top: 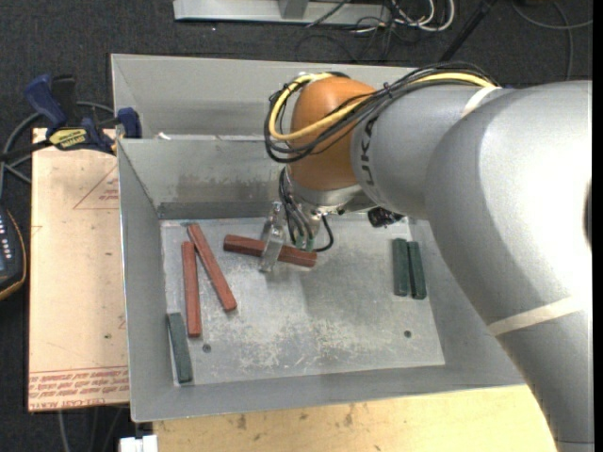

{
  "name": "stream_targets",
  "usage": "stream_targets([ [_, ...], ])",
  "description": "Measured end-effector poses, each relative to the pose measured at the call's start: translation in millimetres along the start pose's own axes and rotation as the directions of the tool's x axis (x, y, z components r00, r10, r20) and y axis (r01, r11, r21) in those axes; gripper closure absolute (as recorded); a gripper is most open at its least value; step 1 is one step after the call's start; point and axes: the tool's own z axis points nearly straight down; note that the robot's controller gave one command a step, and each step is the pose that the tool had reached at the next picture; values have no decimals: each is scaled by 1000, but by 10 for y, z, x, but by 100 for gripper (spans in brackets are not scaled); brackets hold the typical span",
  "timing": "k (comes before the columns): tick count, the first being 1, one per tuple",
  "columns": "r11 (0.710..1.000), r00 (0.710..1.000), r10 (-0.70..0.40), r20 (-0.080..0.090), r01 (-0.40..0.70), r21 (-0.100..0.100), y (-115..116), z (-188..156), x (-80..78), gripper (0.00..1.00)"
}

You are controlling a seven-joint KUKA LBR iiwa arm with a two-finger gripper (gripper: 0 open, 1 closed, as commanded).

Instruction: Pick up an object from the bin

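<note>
Pick not done, by the look of it. The gripper is seen low in the grey metal bin, right at the short dark red-brown rectangular bar, crossing it just right of its middle. The bar is taken as landmark. It lies flat on the bin floor, long axis roughly left to right, and nothing is seen lifted. Whether the gripper is open or closed on the bar cannot be told, as the tip is partly hidden under the wrist. No hold is therefore claimed. The orange wrist cover sits above and behind the bar.

Judged left to do: a hold on the bar to be confirmed, then the lift clear of the bin.

Bin contents, placed from the bar:
- Two long reddish-brown flat sticks lie left of the bar. They meet near their upper ends and spread toward the front, apart from the bar.
- One grey-green rectangular bar lies left and well to the front, just beyond the sticks' lower ends.
- A pair of dark green short bars lies side by side, well to the right of the bar.

The floor in front of the bar is bare metal.
</note>
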Motion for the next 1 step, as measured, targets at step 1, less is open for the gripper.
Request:
stream_targets([
  [1,991,991,130,-3,-130,3,-322,-101,174,100],
])
